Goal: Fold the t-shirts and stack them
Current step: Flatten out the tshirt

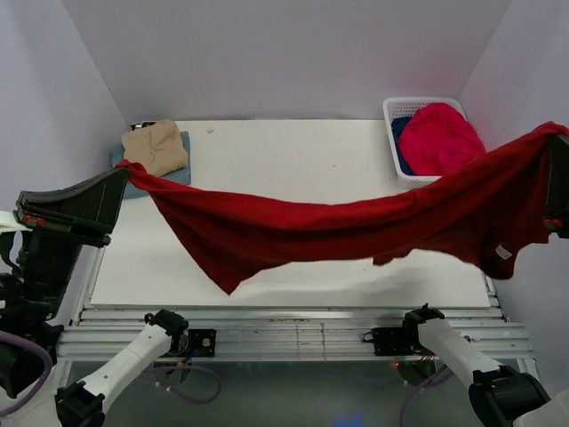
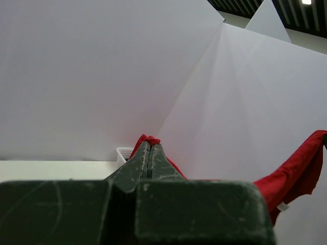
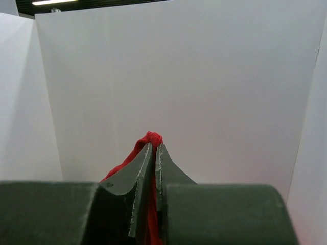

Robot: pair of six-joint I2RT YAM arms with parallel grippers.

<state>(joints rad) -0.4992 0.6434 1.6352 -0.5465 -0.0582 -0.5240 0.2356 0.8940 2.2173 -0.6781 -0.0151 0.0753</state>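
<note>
Dark red t-shirt (image 1: 302, 227) hangs stretched across mid-frame, clear of the white table (image 1: 293, 160). The left gripper (image 2: 149, 150) is clamped on fabric at frame left, and the right gripper (image 3: 155, 148) is clamped likewise at the right edge. The cloth sags and bunches centrally, with one corner drooping low. Judgement: both arms should lower evenly under tension so the drooping hem lands first and flat. The material is soft matte cotton. A tan shirt (image 1: 156, 145) lies folded on a light blue shirt (image 1: 184, 151) at upper left. A pinkish-red shirt (image 1: 442, 138) and a deep blue shirt (image 1: 398, 133) sit heaped in the lattice basket (image 1: 418, 100) at upper right.
</note>
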